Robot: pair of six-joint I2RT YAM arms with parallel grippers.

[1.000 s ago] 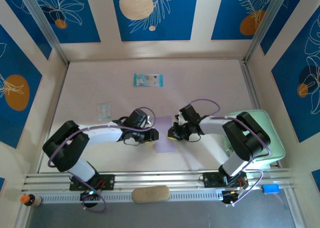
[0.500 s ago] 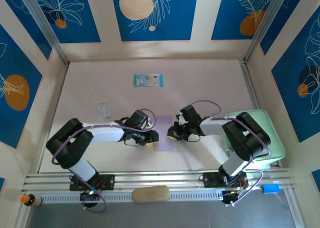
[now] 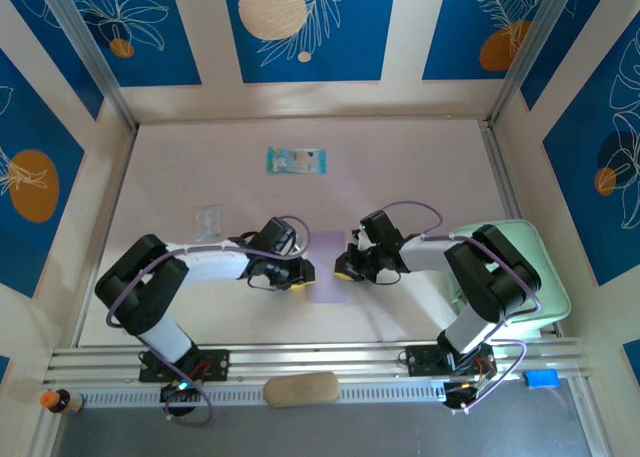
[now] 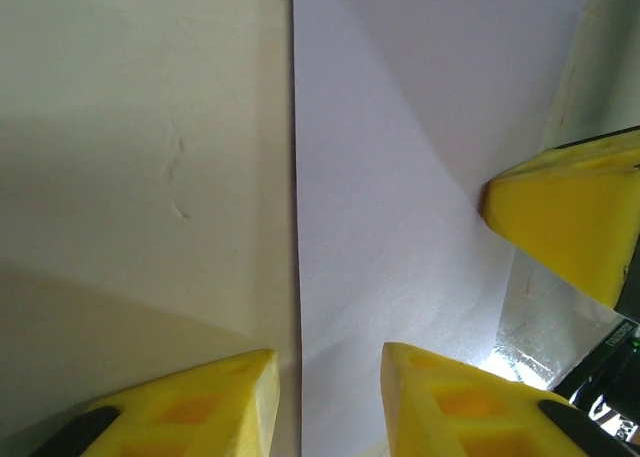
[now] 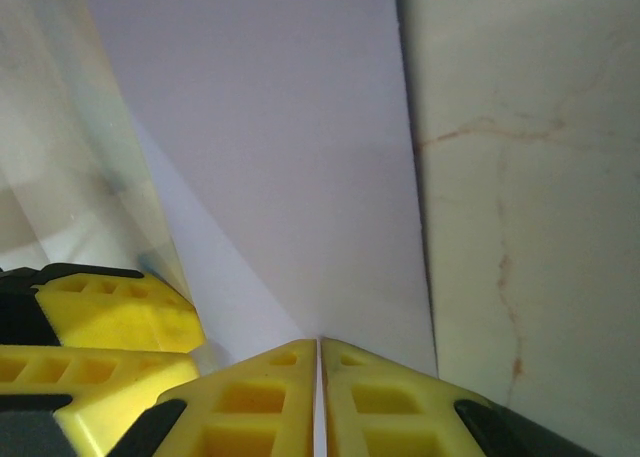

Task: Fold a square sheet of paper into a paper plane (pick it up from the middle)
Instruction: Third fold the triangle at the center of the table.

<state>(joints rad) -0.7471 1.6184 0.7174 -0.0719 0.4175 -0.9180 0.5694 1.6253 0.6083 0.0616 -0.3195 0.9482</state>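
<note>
**Square sheet of paper [image 3: 327,287], mid-table, in right gripper [image 5: 319,377] pinch**

Nearest, at right: mint-green tray [image 3: 556,295], largely under the right arm; contents could not be told. Farther in: right pads pressed together on the sheet, plain in the right wrist view. Left gripper [image 4: 325,407] spread, straddling the sheet's opposite edge. From the left wrist: shadow edge descending toward a right fingertip [image 4: 560,217]. Farthest: blue-green packet [image 3: 296,160].

Left pincer [image 4: 330,377] and right pincer [image 5: 320,362] hem the sheet [image 3: 327,289]; far table [image 3: 410,167] lies open.

overhead, both wrist views close over paper [image 4: 400,177]
</note>
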